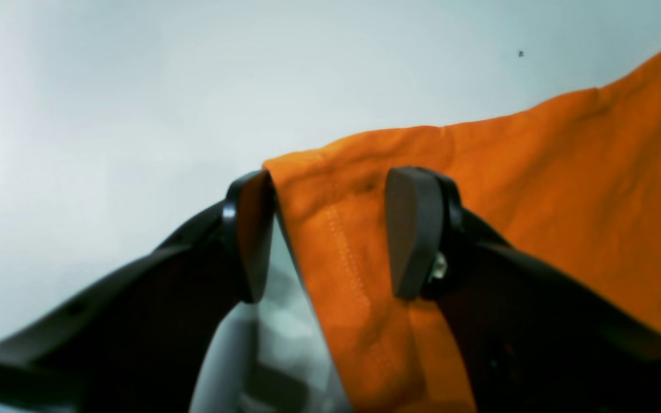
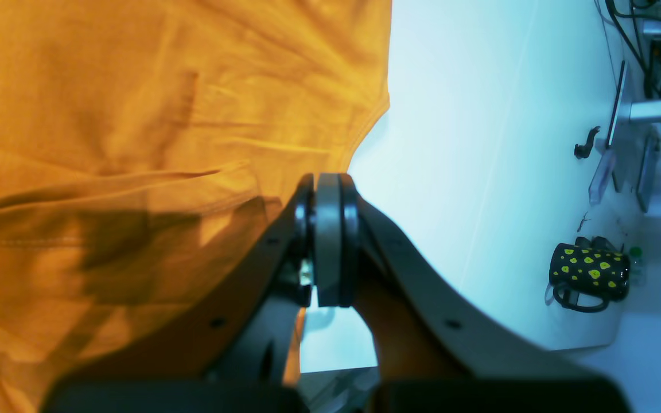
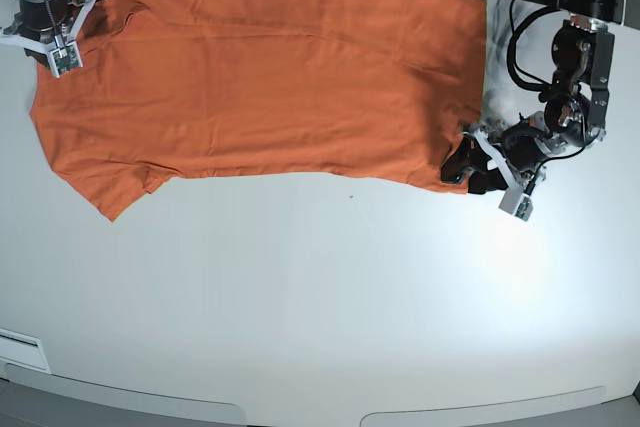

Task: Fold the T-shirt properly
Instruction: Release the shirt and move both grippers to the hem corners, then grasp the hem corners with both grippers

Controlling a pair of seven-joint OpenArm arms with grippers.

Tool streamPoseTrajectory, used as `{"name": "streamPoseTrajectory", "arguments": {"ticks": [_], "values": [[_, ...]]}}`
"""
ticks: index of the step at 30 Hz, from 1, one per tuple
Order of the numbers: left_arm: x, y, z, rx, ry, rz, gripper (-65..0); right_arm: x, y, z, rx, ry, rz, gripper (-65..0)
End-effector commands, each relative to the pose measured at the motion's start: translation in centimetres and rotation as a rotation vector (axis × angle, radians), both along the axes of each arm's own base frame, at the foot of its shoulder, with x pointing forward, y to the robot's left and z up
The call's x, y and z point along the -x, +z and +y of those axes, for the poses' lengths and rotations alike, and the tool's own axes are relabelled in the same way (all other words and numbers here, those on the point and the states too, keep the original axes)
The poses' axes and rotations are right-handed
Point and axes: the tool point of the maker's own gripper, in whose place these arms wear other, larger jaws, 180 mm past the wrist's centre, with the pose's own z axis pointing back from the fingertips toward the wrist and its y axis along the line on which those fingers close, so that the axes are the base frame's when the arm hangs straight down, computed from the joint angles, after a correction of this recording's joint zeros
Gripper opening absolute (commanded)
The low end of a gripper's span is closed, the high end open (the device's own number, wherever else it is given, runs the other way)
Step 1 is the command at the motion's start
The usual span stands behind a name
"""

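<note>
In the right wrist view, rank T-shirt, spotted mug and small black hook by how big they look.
1. T-shirt, though it is nearest the camera.
2. Spotted mug.
3. Black hook.

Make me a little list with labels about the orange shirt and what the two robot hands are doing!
Shirt: plain orange short-sleeved T-shirt, folded lengthwise, lying flat
Surface: white table
Left hand: open, fingers either side of the shirt's hemmed corner
Right hand: shut, held high above the shirt
Also there: black mug with yellow spots, away from the shirt
</note>
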Motion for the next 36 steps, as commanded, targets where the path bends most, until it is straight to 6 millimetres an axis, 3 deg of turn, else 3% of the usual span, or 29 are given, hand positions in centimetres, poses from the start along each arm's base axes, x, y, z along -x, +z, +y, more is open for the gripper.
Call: {"name": "streamPoseTrajectory", "arguments": {"ticks": [1, 5, 16, 20, 22, 24, 28, 36], "values": [[0.5, -1.0, 0.7, -0.062, -0.004, 0.039, -32.1, -0.5, 0.9, 0.0, 0.017, 0.014, -0.027, -65.0], [0.5, -1.1, -0.1, -0.041, -0.004, 0.040, -32.4, -0.5, 0.9, -0.1, 0.018, 0.014, -0.028, -65.0], [0.8, -1.3, -0.4, -0.035, -0.016, 0.058, -63.5, -0.7, 1.0, 0.2, 0.012, 0.028, -0.043, -65.0], [0.8, -1.5, 0.0, -0.066, -0.019, 0.055, -65.0, -1.9, 1.3, 1.1, -0.022, 0.068, -0.072, -65.0], [0.7, -1.4, -0.1, -0.061, -0.017, 0.047, -65.0, -3.2, 1.3, 2.0, -0.085, 0.089, -0.084, -63.4], [0.7, -1.4, 0.0, -0.061, -0.017, 0.047, -65.0, -4.7, 1.3, 2.4, -0.134, 0.098, -0.108, -56.1], [0.7, -1.4, -0.1, -0.061, -0.017, 0.048, -65.0, -9.0, 2.2, 1.3, -0.168, 0.064, -0.206, -40.1], [0.9, -1.5, 0.0, -0.062, -0.018, 0.053, -65.0, -16.9, 0.5, 0.0, -0.468, 0.012, -0.234, -39.5]]}}
